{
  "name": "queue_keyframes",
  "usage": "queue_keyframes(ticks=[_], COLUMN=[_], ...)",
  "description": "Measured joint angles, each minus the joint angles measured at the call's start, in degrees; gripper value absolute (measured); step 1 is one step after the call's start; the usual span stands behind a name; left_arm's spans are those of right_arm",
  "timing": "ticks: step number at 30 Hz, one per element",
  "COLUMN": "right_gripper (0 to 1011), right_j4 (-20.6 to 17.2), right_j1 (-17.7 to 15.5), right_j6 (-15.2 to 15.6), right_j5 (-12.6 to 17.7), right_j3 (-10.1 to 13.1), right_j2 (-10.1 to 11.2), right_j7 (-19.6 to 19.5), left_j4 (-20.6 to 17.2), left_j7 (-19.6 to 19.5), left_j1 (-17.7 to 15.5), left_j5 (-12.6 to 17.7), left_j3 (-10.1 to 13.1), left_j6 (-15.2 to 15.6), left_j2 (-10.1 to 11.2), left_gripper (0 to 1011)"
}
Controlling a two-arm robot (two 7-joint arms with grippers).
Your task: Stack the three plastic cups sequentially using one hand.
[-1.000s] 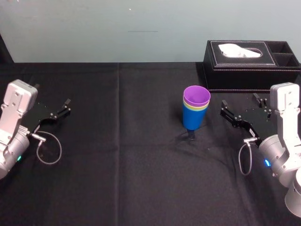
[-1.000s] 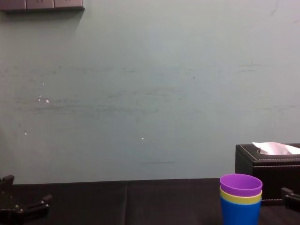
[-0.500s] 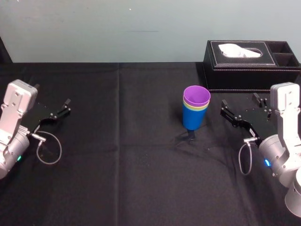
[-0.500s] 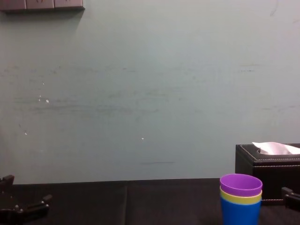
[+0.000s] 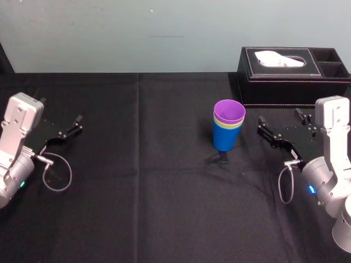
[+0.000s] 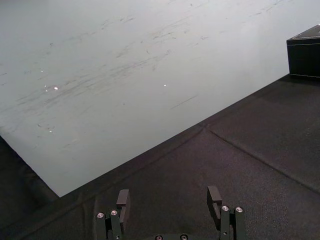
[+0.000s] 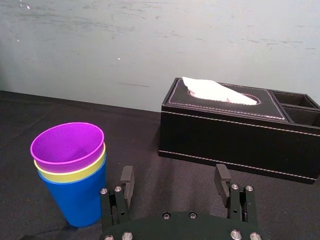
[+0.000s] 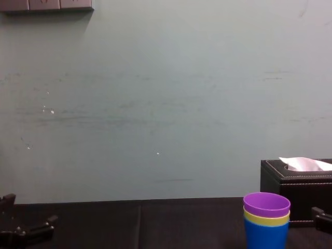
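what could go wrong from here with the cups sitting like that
1. The right pincer sits open just beside the blue cup; a stray swing could tip it and the two nested inside.
2. The purple cup and yellow-green cup show just rims above it; if loosely seated, a knock might jolt them out.
The left pincer is parked open, far left.

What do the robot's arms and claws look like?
The left arm and right arm are silver-grey and rounded, each with a looping grey cable. The left gripper and right gripper are black, with two flat fingers and shiny screws. A small light glows on each arm.
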Motion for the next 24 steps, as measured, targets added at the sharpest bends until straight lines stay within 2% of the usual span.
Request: queue_keyframes(ticks=[24], right_gripper=[1003], right_j4=[0.00], right_j1=[0.00], right_j6=[0.00], right_j5=[0.00], right_j3=[0.00], right_j2=[0.00], right_j7=[0.00], left_j4=[0.00], left_j7=[0.00], left_j1=[0.00], left_j5=[0.00], left_j3=[0.00], left_j6=[0.00], left_j2=[0.00], left_gripper=[1011])
